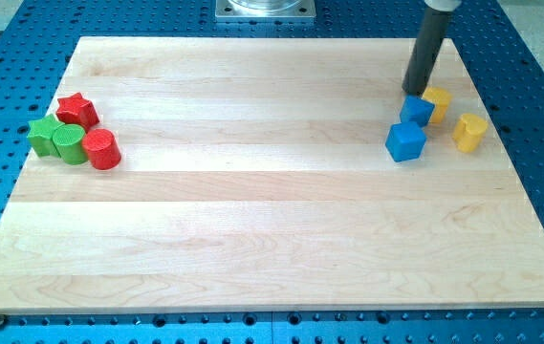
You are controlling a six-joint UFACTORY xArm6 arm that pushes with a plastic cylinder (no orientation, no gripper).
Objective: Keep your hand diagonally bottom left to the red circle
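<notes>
The red circle [103, 149], a short red cylinder, stands at the view's left on the wooden board [272, 239]. It touches a green cylinder [69, 144]. My tip [413, 93] is far off at the view's upper right, just above a small blue block [416, 110]. The tip is to the right of the red circle and higher in the view.
A red star [77, 109] and a green star-like block [44, 135] sit by the red circle. At the right are a larger blue block [405, 140], a yellow block [436, 101] and a yellow heart-like block [468, 131]. A blue perforated table surrounds the board.
</notes>
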